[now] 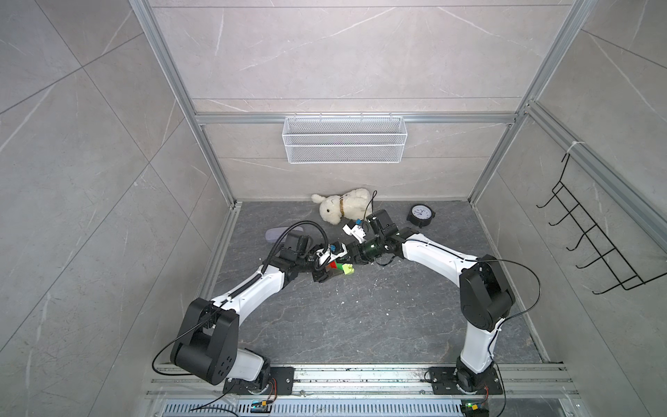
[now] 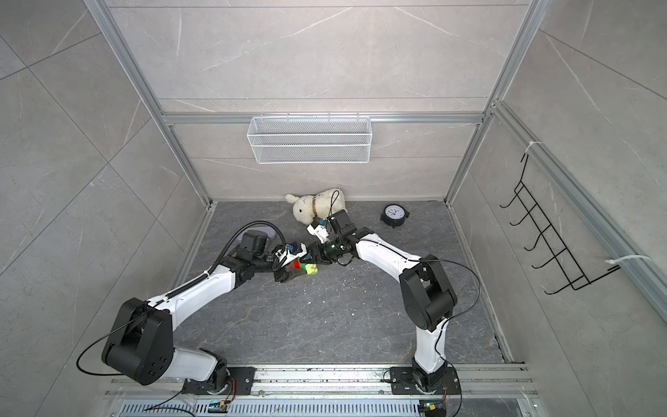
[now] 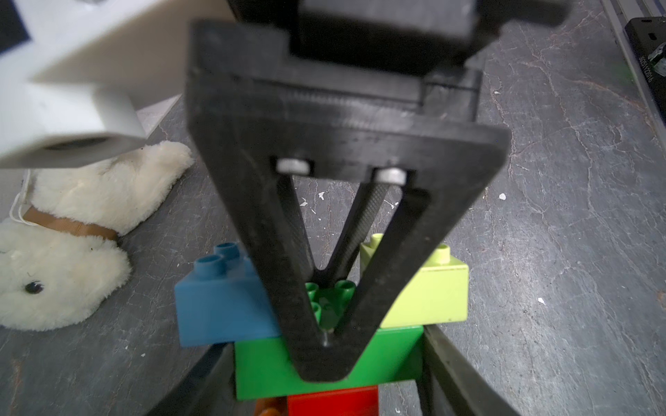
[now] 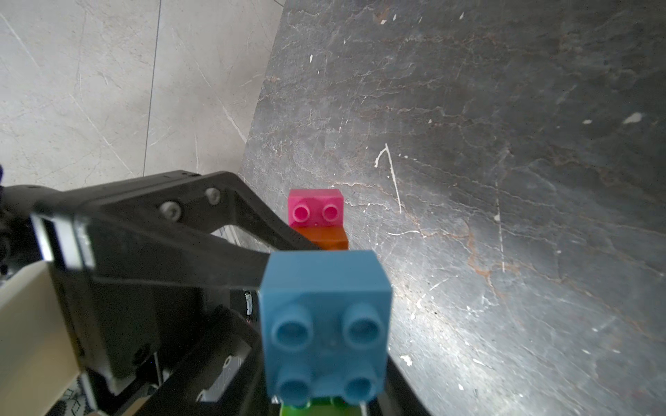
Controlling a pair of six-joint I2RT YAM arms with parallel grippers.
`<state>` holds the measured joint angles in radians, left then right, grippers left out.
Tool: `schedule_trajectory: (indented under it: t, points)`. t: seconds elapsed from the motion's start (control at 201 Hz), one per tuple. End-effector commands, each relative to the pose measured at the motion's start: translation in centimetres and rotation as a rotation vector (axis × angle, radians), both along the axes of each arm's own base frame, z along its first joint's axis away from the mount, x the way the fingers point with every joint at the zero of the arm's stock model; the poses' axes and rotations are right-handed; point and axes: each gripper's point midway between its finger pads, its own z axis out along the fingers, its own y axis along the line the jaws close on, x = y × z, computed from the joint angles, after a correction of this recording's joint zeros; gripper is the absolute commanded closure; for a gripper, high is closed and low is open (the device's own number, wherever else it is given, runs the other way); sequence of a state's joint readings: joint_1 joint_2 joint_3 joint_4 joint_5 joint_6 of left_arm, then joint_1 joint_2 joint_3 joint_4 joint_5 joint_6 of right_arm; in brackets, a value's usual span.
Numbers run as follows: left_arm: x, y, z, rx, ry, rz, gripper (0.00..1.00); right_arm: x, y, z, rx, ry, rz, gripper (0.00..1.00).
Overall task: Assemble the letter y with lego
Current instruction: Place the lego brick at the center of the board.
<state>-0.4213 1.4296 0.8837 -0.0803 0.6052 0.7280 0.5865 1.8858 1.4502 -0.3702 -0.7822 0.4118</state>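
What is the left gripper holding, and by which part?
The letter y: the left gripper has its fingers against both short ends of the green bar, apparently gripping there.

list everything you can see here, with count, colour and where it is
blue square lego brick: 1, blue, on one end of the green bar
yellow-green square lego brick: 1, yellow-green, on the bar's other end
long green lego bar: 1, green, between those two and the red brick
stem lego bricks: 3, red, orange, pink, in a row
plush rabbit: 1, white, table's back edge
round clock: 1, black, back right
flat oval object: 1, pale lilac, behind left arm
wire mesh basket: 1, white, back wall
wire hook rack: 1, black, right wall
marbled tabletop: 1, dark grey
left gripper: 1, black, clamping the bar's ends
right gripper: 1, black, tip between blue and yellow-green bricks
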Motion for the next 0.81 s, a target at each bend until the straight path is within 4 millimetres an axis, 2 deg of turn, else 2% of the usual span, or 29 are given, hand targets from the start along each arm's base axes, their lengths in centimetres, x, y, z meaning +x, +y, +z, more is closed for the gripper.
schedule_trajectory:
  t: [0.0, 0.274, 0.532, 0.672, 0.806]
  points:
    - [0.1, -0.2, 0.0, -0.019, 0.026, 0.018, 0.45, -0.2, -0.7, 2.1, 0.014, -0.038, -0.008, 0.48]
    - [0.7, 0.3, -0.6, -0.020, 0.120, 0.116, 0.46, 0.4, -2.7, 2.8, -0.043, -0.064, -0.065, 0.39]
    - [1.8, 1.2, -0.9, -0.020, 0.381, 0.362, 0.46, 3.2, -6.7, 5.5, -0.134, -0.202, -0.256, 0.37]
    - [2.4, 1.9, -1.7, 0.010, 0.493, 0.532, 0.46, 4.1, -8.3, 5.8, -0.172, -0.239, -0.369, 0.37]
    - [4.0, 2.4, -2.0, -0.008, 0.576, 0.696, 0.46, 4.3, -9.4, 5.6, -0.185, -0.250, -0.440, 0.37]
